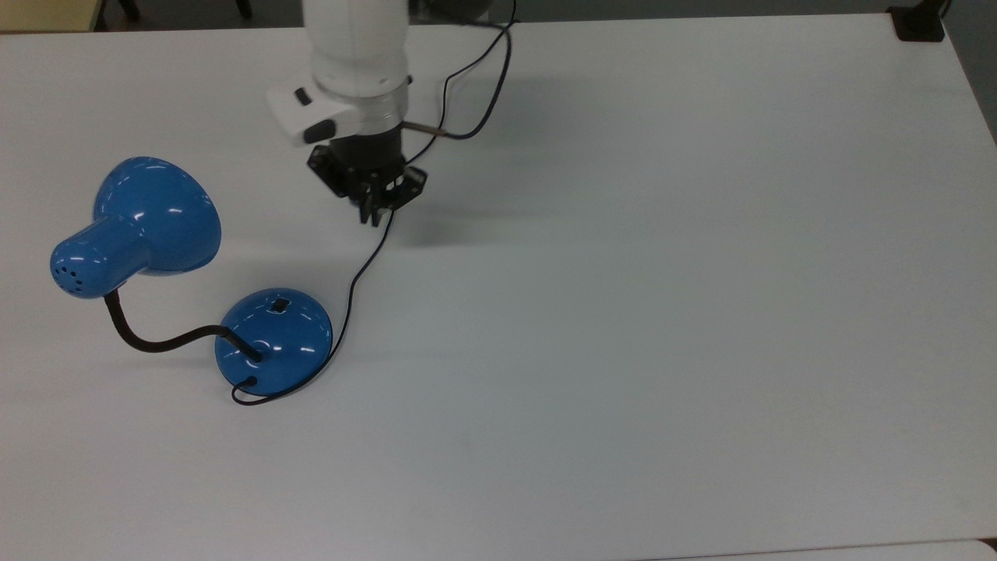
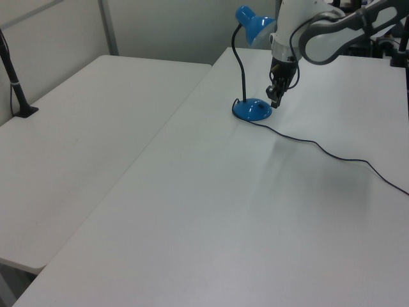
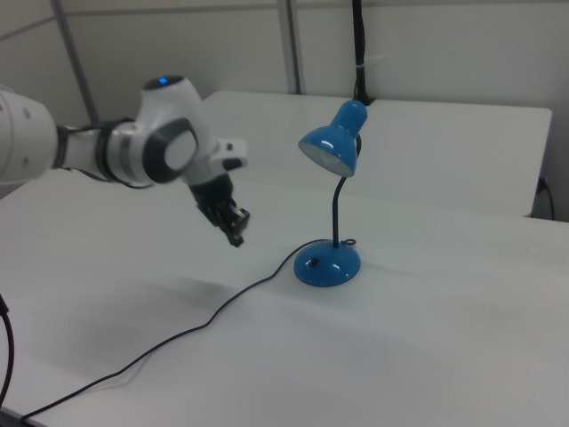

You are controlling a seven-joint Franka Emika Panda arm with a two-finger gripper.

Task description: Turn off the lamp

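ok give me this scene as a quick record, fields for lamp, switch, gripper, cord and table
lamp: blue desk lamp, round base on the table, black gooseneck, shade toward the top view's left
switch: small black rocker on the base, nothing touching it
gripper: gripper in the air, apart from the lamp, toward the top view's upper right of the base; jaws slightly open, holding nothing
cord: thin black cord running from the base across the table
table: white table
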